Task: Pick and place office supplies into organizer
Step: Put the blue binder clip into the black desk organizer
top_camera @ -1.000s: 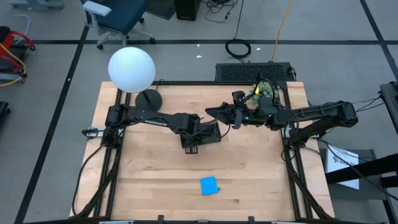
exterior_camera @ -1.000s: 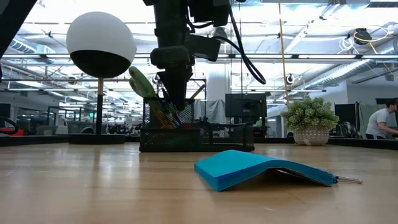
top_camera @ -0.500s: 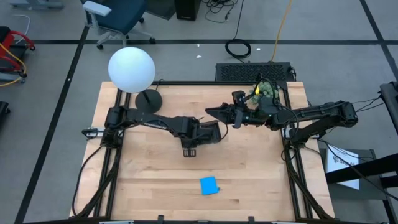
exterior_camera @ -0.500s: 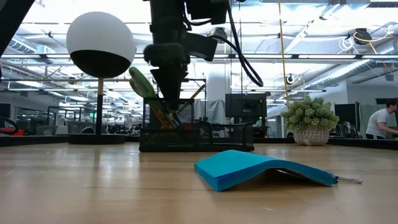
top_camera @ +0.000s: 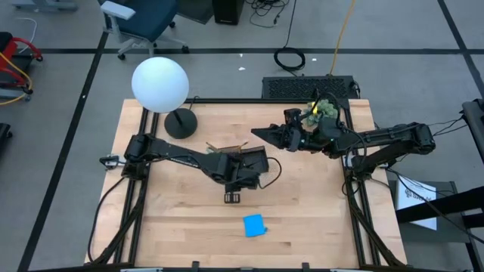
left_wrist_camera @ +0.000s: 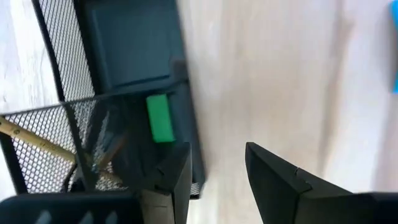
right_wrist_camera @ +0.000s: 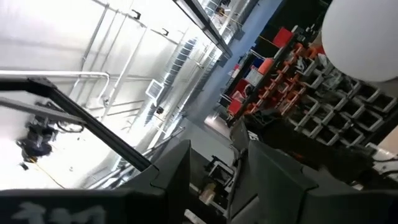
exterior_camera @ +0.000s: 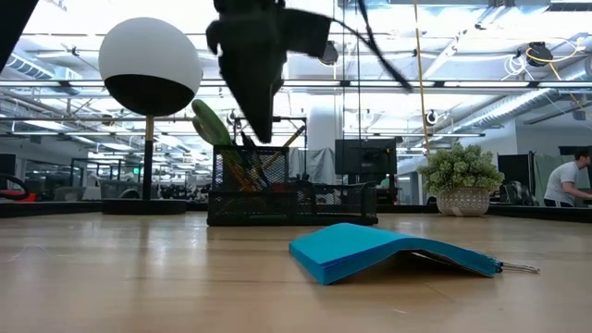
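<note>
The black mesh organizer stands mid-table. Its tall cup holds pencils and green-handled scissors. A tiny green piece lies in a low compartment. A blue note pad lies arched on the table nearer the front edge. My left gripper hangs open and points down just in front of the organizer's near side, with nothing between its fingers. My right gripper waits raised to the organizer's far right, open and empty.
A lamp with a white ball on a round black base stands at the far left. A small potted plant sits at the far right. Bare wood lies between the organizer and the note pad.
My left gripper has risen out of the organizer's tall cup. It has swung toward the table's near edge and now hangs in front of the organizer.
</note>
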You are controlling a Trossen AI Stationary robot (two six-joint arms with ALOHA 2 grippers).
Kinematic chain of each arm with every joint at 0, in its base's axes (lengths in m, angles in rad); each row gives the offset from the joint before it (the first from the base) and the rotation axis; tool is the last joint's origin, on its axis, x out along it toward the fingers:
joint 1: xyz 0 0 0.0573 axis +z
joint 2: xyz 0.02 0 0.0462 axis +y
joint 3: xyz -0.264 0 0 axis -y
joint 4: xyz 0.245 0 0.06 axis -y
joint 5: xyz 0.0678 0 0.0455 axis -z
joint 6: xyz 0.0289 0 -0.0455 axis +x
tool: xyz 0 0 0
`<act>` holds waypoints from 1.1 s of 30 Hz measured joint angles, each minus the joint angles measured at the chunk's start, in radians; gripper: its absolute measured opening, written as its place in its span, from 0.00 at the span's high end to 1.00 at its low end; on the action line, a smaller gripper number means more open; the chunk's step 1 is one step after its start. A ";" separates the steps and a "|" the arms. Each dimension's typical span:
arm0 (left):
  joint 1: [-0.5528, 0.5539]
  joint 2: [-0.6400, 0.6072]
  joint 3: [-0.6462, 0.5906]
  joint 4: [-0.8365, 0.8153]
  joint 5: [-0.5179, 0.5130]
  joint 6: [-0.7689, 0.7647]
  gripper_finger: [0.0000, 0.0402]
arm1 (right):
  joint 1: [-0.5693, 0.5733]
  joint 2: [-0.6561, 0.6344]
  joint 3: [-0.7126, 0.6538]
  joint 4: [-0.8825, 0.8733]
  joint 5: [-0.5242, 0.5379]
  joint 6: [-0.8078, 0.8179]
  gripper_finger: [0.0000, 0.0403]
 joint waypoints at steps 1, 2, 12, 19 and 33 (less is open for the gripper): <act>-0.008 0.000 0.013 -0.001 0.000 -0.007 0.64 | -0.002 0.000 0.000 0.000 0.001 0.018 0.63; -0.016 0.000 0.028 -0.001 0.000 -0.013 0.64 | -0.003 0.000 0.000 0.000 0.002 0.040 0.63; -0.065 -0.001 0.201 -0.004 -0.054 -0.068 0.64 | -0.013 0.000 0.000 0.029 0.004 0.185 0.63; -0.099 -0.001 0.252 -0.076 -0.056 -0.102 0.64 | -0.016 0.000 0.000 0.137 -0.001 0.145 0.63; -0.222 -0.168 0.262 -0.137 -0.226 -0.222 0.64 | 0.083 0.000 0.000 0.287 -0.187 -0.118 0.63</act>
